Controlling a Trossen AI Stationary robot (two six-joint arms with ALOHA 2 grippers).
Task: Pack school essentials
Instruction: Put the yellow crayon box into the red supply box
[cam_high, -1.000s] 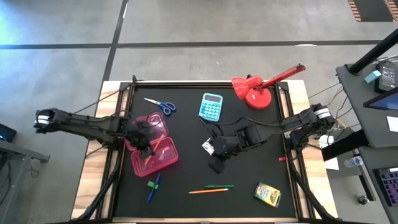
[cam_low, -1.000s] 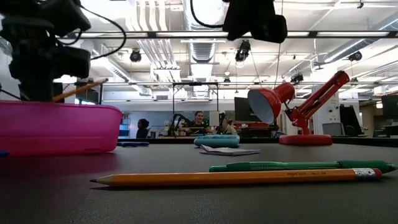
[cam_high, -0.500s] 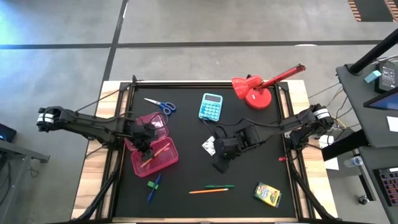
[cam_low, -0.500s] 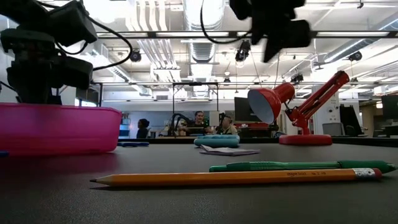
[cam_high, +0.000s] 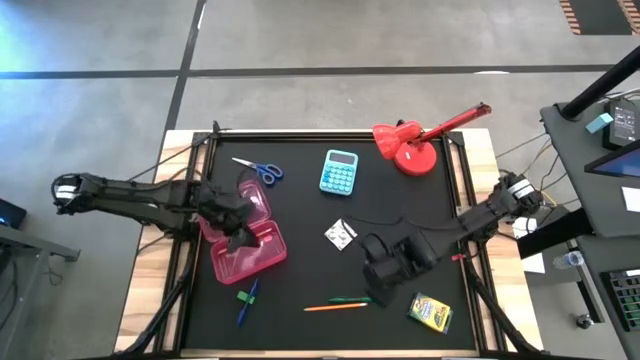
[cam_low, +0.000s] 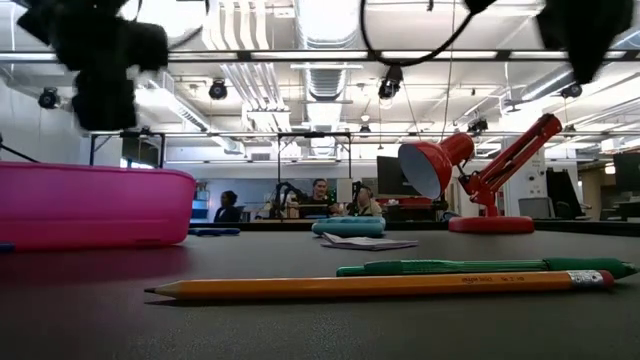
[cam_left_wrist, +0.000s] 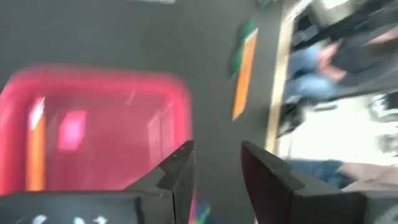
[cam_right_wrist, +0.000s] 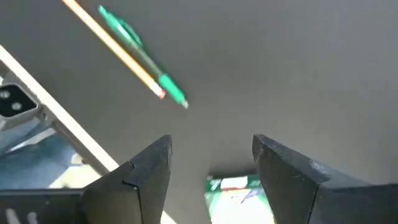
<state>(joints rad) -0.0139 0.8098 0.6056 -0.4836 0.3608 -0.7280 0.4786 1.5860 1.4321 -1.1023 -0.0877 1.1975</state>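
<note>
**Both End Effectors Empty Above the Worktop**

High view: the left end effector (cam_high: 238, 232) hung over the pink box (cam_high: 247, 249); the right end effector (cam_high: 380, 274) hovered near the orange pencil (cam_high: 334, 307) and crayon box (cam_high: 429, 311).

Left wrist view: its fingers (cam_left_wrist: 176, 177) stood narrowly apart, holding nothing.

Right wrist view: its fingers (cam_right_wrist: 149, 167) gaped wide, empty, above the crayon box (cam_right_wrist: 239, 198).

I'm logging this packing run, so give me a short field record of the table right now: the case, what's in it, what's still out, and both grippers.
case: pink case, open
in case: orange pencil
still out: scissors, markers, pencil and green pen, crayon box, white square
left gripper: open, empty, over the case
right gripper: open, empty, above the table near the crayon box
</note>
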